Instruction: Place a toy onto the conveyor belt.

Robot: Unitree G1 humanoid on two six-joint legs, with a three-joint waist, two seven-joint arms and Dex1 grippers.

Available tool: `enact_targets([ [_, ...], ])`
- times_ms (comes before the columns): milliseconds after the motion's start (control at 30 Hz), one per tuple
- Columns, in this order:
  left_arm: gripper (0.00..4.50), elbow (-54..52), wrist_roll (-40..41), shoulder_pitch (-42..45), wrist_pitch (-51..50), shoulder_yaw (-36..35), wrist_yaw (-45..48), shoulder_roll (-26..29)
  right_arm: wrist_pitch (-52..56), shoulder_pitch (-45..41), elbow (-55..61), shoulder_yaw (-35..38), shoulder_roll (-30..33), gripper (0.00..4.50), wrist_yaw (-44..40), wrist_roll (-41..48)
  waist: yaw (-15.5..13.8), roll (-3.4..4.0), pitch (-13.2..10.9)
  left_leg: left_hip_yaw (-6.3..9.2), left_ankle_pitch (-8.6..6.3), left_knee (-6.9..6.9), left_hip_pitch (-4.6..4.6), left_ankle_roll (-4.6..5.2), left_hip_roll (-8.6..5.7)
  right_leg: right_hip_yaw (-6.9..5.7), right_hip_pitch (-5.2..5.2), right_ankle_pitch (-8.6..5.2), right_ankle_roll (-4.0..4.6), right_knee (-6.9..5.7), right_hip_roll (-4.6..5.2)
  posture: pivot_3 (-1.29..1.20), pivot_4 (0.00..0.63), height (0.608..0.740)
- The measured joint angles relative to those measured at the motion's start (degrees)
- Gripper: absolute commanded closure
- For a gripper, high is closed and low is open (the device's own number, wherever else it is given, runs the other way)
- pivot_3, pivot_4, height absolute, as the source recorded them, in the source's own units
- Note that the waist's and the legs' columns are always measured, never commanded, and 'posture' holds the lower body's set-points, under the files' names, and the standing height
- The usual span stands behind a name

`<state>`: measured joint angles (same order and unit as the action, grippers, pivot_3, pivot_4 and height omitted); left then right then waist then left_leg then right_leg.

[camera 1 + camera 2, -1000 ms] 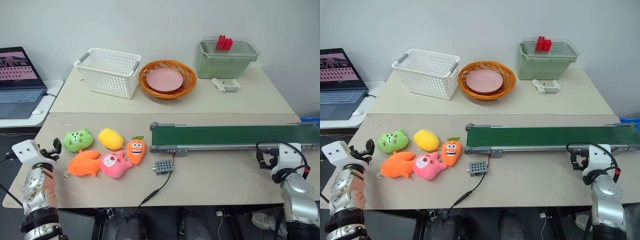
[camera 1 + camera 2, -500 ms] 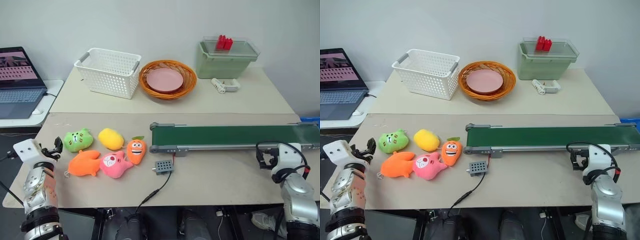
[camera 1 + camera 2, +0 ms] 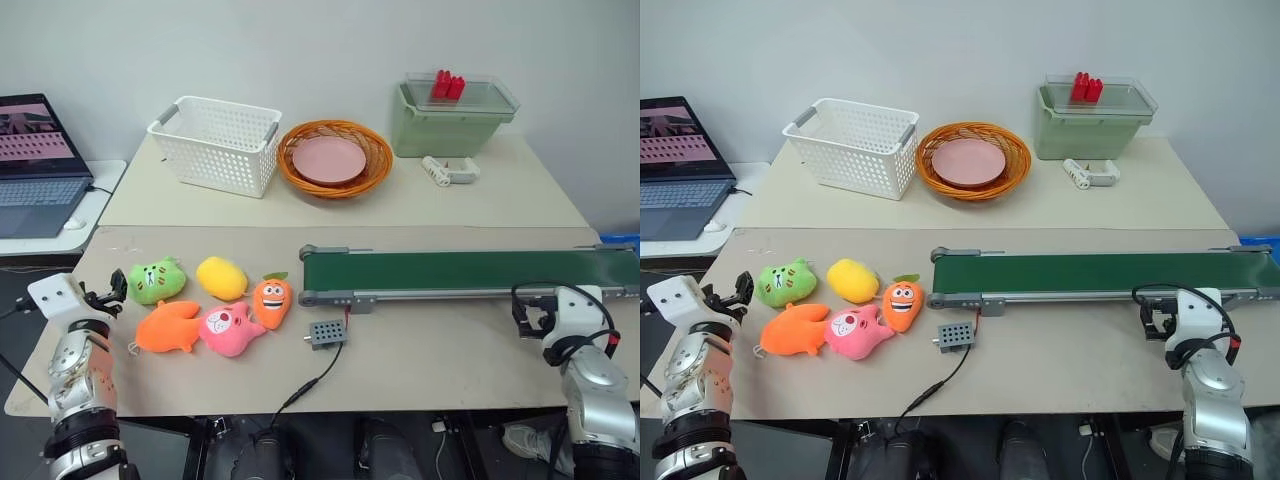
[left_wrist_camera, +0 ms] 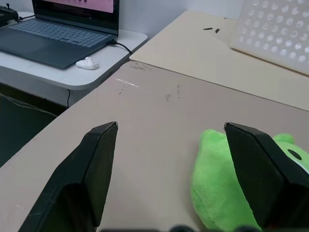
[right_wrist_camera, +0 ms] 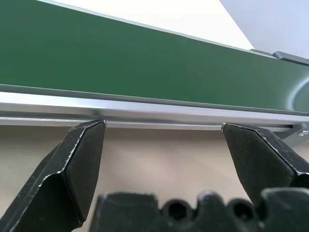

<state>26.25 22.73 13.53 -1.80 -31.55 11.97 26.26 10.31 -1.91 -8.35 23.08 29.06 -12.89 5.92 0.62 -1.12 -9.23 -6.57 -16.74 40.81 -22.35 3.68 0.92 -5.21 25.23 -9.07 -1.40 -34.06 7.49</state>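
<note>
Left pincer (image 4: 164,169) spread wide, empty, with the green toy (image 3: 156,280) just beside one finger. Right pincer (image 5: 164,159) likewise wide open, empty, facing the frame of the conveyor belt (image 3: 470,271). Belt lies at 3 o'clock on the table (image 3: 440,350), nothing on it. Five toys grouped at 9 o'clock. Judgement: nothing grasped yet; pick, carry and placement all remain.

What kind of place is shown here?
Probably a robot test bench in a lab or office: a small conveyor belt on a table, plush toys set out beside it, and a laptop nearby.
</note>
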Motion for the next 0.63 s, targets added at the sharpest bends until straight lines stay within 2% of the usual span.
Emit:
enact_targets([
  [633,0.74,0.19,-0.04,-0.29,0.0,0.0,0.22,-0.01,0.0,0.35,0.01,-0.13,-0.46,0.0,0.0,0.0,0.01,0.0,0.0,0.0,0.0,0.0,0.0,0.0,0.0,0.0,0.01,0.0,0.0,0.0,0.0,0.0,0.15,0.74],
])
